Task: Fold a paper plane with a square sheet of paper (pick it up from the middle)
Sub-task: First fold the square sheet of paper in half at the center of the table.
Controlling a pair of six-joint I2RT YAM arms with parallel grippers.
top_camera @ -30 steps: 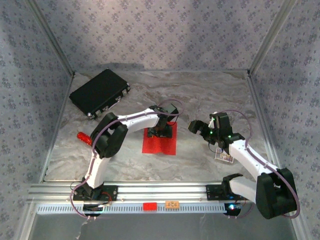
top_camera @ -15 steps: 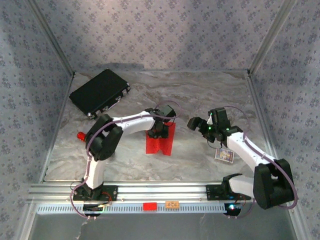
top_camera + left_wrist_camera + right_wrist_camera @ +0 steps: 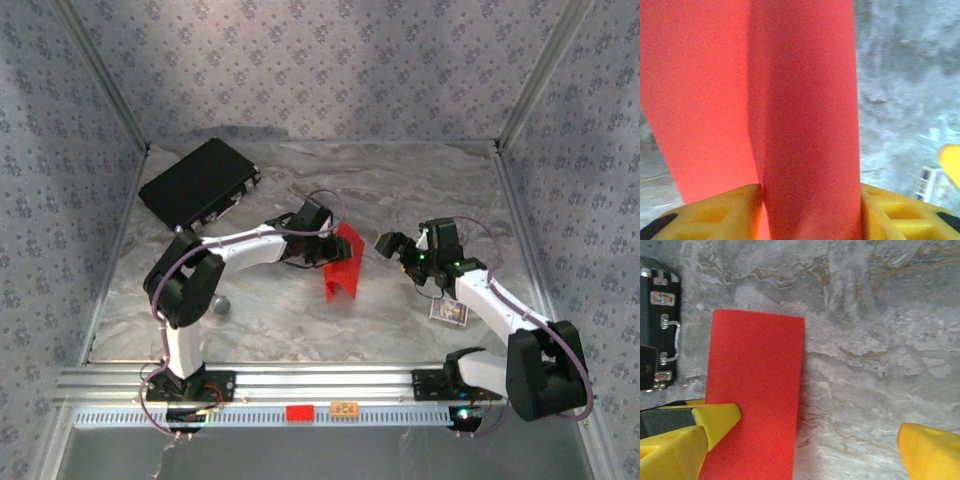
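Observation:
The square sheet of paper (image 3: 343, 262) is bright red and hangs bowed into a fold above the marble table, near its middle. My left gripper (image 3: 322, 247) is partway closed on the sheet's middle. In the left wrist view the sheet (image 3: 805, 100) runs up from between the yellow fingers (image 3: 715, 215), creased lengthways. My right gripper (image 3: 400, 250) stands open just right of the sheet, apart from it. In the right wrist view the sheet (image 3: 757, 390) lies behind the left fingertip, and the gap of the right gripper (image 3: 820, 422) shows the sheet and bare table.
A black case (image 3: 200, 183) lies at the back left, also seen as the black case (image 3: 657, 325) in the right wrist view. A small card (image 3: 448, 312) lies by the right arm. A small grey round object (image 3: 220, 303) sits by the left arm. Patterned walls enclose the table.
The left gripper closed partway on the flat sheet's middle, then lifted it off the table and carried it right, so it now hangs folded. The right gripper stayed open, nearly in place.

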